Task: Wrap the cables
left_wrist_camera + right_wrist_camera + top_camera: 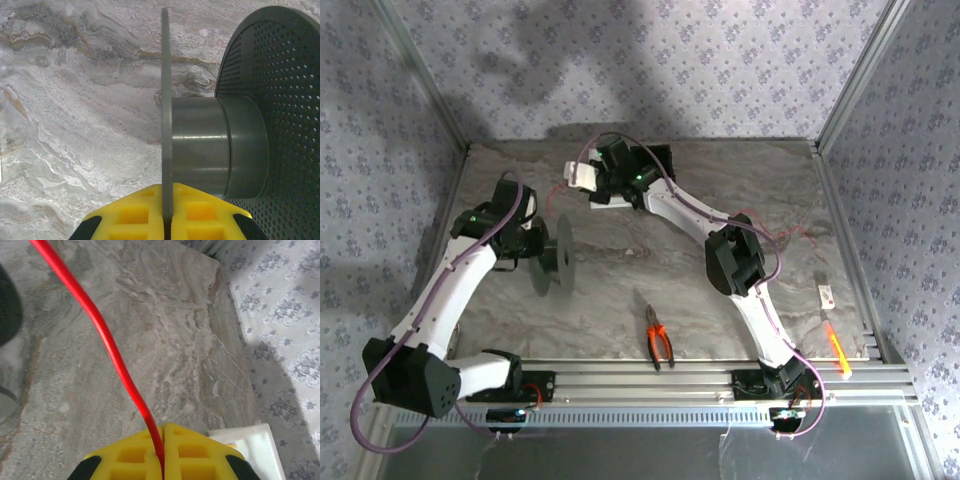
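The left claw (166, 212) pinches the thin flange of the grey spool (210, 145). The right claw (161, 447) grips the red cable (107, 340), which runs ahead and leftward from it over the desk (190, 340).

I log the table (75, 110) as stone-look, marbled, matt. The spool (200, 150) reads grey plastic: hub smooth with satin sheen, flange at frame right perforated, dull. The red cable (107, 340) has a smooth glossy sleeve. On left gripper (166, 220) and right gripper (162, 440), yellow moulded plastic, matt. Bottom rails (620, 372): brushed metal.
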